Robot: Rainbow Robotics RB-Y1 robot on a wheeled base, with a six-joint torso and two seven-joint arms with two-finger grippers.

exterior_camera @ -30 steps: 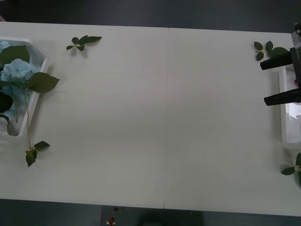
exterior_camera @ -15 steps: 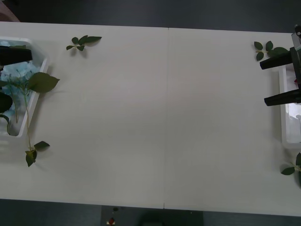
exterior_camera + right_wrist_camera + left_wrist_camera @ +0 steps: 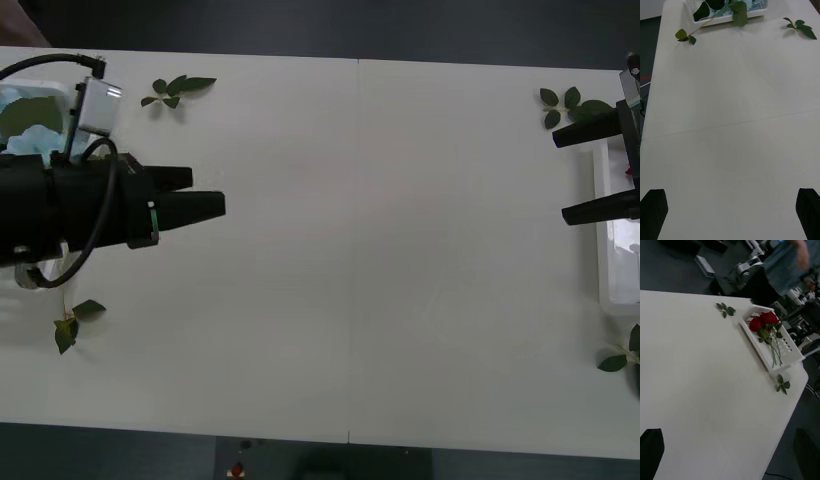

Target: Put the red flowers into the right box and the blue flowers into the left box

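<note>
Left tool [image 3: 205,195] open — blue flowers [image 3: 30,125] behind it.

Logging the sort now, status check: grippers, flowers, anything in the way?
Left gripper open, over table beside left box. Right gripper open by right box. Red flowers boxed. Nothing blocking.

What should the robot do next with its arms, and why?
Probably pull the left gripper back to rest. The red flowers lie in the right box, the blue flowers in the left box, and the open right gripper holds nothing.
</note>
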